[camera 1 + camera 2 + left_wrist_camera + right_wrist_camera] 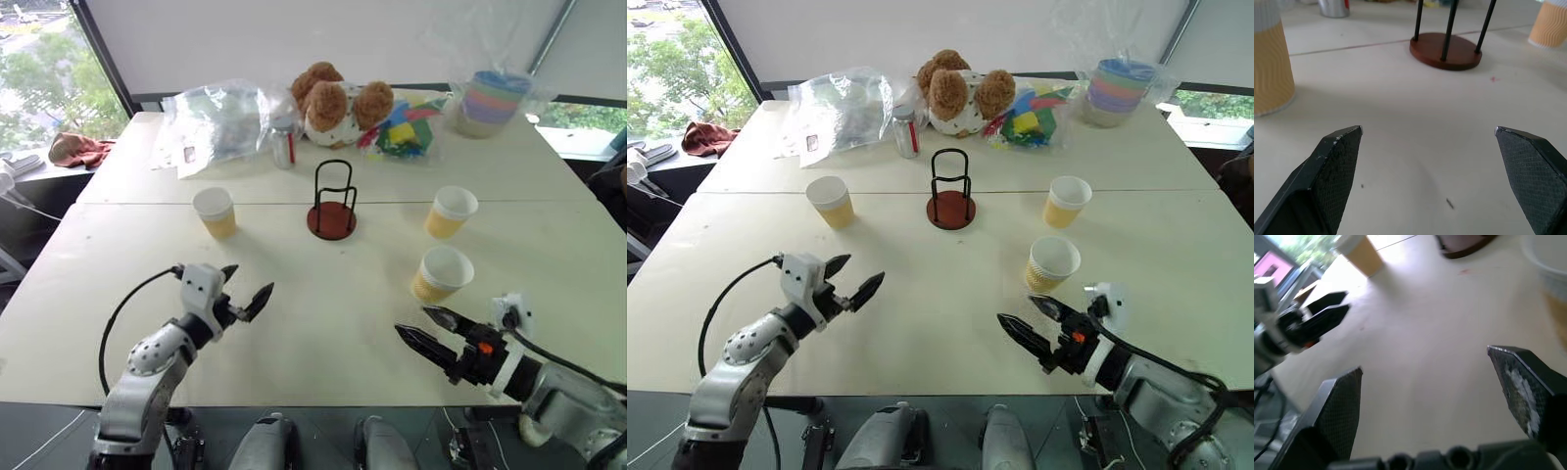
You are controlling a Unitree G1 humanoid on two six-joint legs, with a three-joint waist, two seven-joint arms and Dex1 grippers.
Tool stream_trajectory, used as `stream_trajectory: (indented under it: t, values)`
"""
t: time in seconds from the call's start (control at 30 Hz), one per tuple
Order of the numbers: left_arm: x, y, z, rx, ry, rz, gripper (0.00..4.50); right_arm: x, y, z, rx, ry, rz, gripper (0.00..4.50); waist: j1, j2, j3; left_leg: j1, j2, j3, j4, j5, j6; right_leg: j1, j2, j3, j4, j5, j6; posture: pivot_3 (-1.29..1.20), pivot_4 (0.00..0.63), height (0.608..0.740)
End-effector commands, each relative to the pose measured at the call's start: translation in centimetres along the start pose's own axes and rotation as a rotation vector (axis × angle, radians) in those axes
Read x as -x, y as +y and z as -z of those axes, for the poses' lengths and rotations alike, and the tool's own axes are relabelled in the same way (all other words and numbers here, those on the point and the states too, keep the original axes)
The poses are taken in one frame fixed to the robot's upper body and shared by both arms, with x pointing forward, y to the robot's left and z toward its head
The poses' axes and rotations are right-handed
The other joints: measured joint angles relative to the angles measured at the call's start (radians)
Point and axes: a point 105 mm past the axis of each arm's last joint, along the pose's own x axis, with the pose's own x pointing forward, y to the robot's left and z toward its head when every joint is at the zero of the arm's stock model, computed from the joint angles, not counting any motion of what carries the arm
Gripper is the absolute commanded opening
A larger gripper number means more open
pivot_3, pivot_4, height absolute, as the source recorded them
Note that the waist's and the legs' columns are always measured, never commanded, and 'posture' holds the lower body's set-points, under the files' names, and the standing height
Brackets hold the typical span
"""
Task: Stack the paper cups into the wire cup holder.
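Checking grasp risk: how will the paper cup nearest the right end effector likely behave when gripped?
The nearest paper cup looks thin-walled and empty, so probably light and crushable. Standing upright on its narrower base, it may tip if nudged. Its ribbed sleeve should resist slipping.

My finger pads (pixel 1337 166) are matt, cross-hatched black; ribbed paper cups (pixel 443 271); thin black wire holder (pixel 332 201) on glossy reddish base.

- a pale table (pixel 294 343) of two tops joined along a seam carries everything.
- the wire cup holder (pixel 332 202) stands near the middle, just in front of the seam.
- three paper cups, upright and apart: one left (pixel 216 212), one right (pixel 451 212), one nearer on the right (pixel 441 273).
- along the far edge: a clear plastic bag (pixel 211 122), a small silver can (pixel 283 145), a brown teddy bear (pixel 338 101), coloured blocks in plastic (pixel 404 127), wrapped pastel bowls (pixel 490 101).
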Motion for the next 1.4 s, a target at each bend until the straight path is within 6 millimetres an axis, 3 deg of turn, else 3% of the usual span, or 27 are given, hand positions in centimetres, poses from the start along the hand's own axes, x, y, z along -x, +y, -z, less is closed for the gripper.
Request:
stream_trajectory:
  t: [0.03,0.13,0.23,0.37,0.53,0.67,1.0,1.1,1.33,1.4]
  values:
    - [-0.7,-0.6,-4.5,0.025,-0.027,0.230,4.50,-1.0,4.0,-6.7,0.070,-0.103,-0.218,4.43,-0.002,-0.001,0.002,0.000,0.000,0.000,0.001,0.000,0.000,-0.001,0.001,0.000,0.001,0.001,-0.002,0.00,0.150,0.740]
    - [-1.0,-0.2,-6.5,0.000,-0.002,0.306,4.50,-2.0,4.4,-9.4,0.059,-0.145,-0.237,4.43,0.003,-0.007,0.000,0.000,0.002,-0.003,0.000,0.001,-0.001,0.001,0.003,-0.004,0.001,0.001,-0.002,0.00,0.150,0.740]
    - [-0.8,0.1,-9.0,-0.072,0.023,0.381,4.50,-4.0,3.8,-11.5,0.165,-0.169,-0.186,4.43,0.000,-0.007,0.001,-0.002,0.003,-0.002,0.000,0.001,-0.002,-0.001,0.004,-0.005,0.000,0.002,0.000,0.00,0.150,0.740]
    - [0.5,-0.2,-11.2,-0.092,0.079,0.517,4.50,-7.0,0.2,-14.2,0.348,-0.166,-0.078,4.43,-0.006,-0.007,0.002,-0.003,0.002,0.001,0.000,0.001,-0.002,-0.002,0.006,-0.004,0.000,0.003,0.001,0.00,0.150,0.740]
    - [1.0,0.9,-12.9,-0.109,0.085,0.527,4.50,-10.2,-4.6,-13.2,0.503,-0.035,-0.050,4.43,-0.002,-0.007,0.002,-0.003,0.002,0.001,0.000,0.001,-0.001,-0.002,0.007,-0.005,0.000,0.003,0.001,0.00,0.150,0.740]
    - [0.8,1.6,-13.2,-0.113,0.066,0.496,4.50,-12.1,-6.7,-12.6,0.579,0.020,-0.063,4.43,-0.005,-0.007,0.002,-0.003,0.002,0.002,0.000,0.001,-0.001,-0.003,0.006,-0.005,0.000,0.003,0.001,0.00,0.150,0.740]
    - [0.4,1.5,-11.5,-0.103,0.062,0.458,4.50,-15.4,-8.4,-12.8,0.594,0.025,-0.108,4.43,-0.026,-0.007,0.003,-0.003,0.002,0.001,-0.001,0.006,-0.010,-0.004,0.006,-0.004,0.002,0.003,0.001,0.00,0.150,0.740]
    - [0.2,1.2,-11.3,-0.102,0.056,0.456,4.50,-16.2,-8.5,-12.6,0.586,0.020,-0.115,3.66,-0.026,-0.007,0.003,-0.003,0.002,0.001,-0.002,0.007,-0.011,-0.005,0.006,-0.004,0.002,0.003,0.001,0.00,0.150,0.740]
    - [0.6,2.0,-12.0,-0.125,0.057,0.442,4.50,-17.1,-8.8,-12.8,0.577,0.005,-0.108,0.01,-0.028,-0.006,0.003,-0.003,0.002,0.001,-0.002,0.007,-0.012,-0.006,0.006,-0.002,0.003,0.003,0.001,0.00,0.150,0.740]
    - [0.5,2.2,-12.2,-0.133,0.052,0.437,4.50,-17.2,-8.6,-13.0,0.570,-0.007,-0.116,0.01,-0.028,-0.006,0.003,-0.003,0.002,0.001,-0.003,0.007,-0.012,-0.006,0.006,-0.002,0.004,0.003,0.001,0.00,0.150,0.740]
